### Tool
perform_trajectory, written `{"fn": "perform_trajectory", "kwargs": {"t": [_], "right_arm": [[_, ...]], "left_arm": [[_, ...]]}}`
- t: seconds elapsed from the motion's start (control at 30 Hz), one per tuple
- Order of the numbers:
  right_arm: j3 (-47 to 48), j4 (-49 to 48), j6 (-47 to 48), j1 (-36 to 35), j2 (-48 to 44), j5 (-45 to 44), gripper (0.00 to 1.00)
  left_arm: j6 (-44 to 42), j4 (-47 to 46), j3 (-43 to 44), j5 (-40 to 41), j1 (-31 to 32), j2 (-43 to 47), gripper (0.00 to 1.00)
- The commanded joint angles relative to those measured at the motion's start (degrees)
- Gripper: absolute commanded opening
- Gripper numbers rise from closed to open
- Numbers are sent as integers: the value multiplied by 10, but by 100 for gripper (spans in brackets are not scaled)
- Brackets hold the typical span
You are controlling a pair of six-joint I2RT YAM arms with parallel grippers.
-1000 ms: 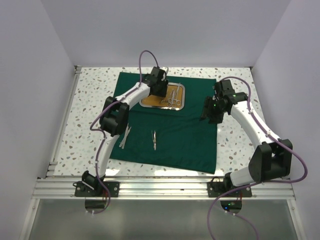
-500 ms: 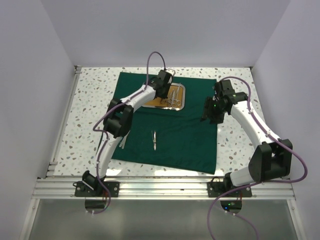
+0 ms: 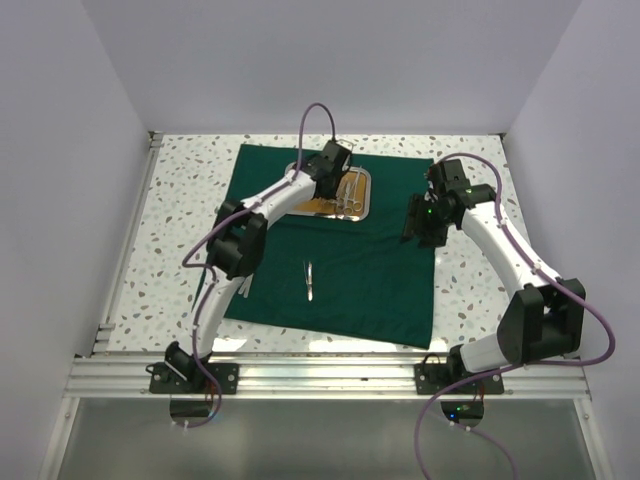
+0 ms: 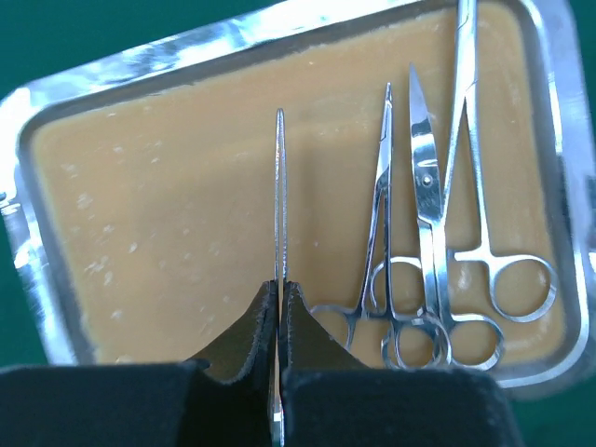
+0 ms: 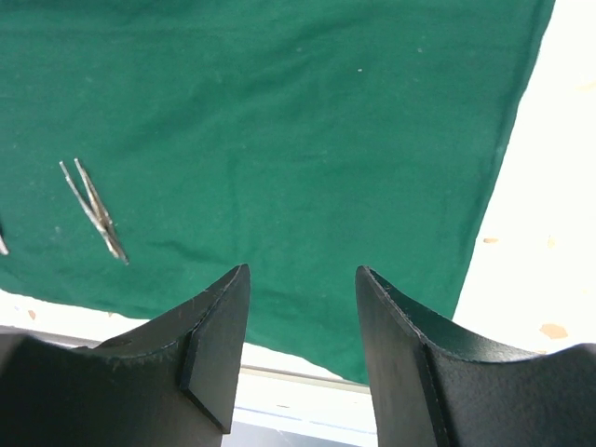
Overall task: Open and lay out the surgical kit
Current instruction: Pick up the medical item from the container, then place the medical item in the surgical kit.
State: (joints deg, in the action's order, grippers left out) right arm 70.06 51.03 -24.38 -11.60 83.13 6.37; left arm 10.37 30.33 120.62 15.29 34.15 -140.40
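Terrazzo tabletop, green cloth spread: over steel tray, left gripper clamped on tweezers, long axis pointing straight ahead; right of tray, right gripper half-open, empty.

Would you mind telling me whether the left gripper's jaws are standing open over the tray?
No, the left gripper is shut on a slim silver instrument above the orange-brown floor of the tray.

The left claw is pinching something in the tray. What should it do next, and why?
Probably lift straight up: the left gripper is shut on a slim silver instrument in the orange-floored steel tray, and it belongs out on the dark green cloth.
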Motion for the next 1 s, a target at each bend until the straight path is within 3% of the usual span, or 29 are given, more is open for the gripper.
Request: {"fn": "perform_trajectory", "kwargs": {"t": [0.0,0.13,0.3,0.5,0.73,0.97], "right_arm": [[7,-10,8,0,-20,25,53],[25,-20,2,0,-18,42,53],[60,-36,-18,0,-1,66,54],[117,-61,-46,1,40,91,54],[252,-42,-56,-1,132,96,53],[341,-33,-77,-2,207,107,52]], "left_arm": [[26,33,12,26,1,102,0],[68,58,-50,34,2,202,0],[134,40,-263,46,24,356,0],[255,11,-478,34,71,469,0],[372,-32,-618,58,123,520,0],[396,-98,-657,52,133,502,0]]}}
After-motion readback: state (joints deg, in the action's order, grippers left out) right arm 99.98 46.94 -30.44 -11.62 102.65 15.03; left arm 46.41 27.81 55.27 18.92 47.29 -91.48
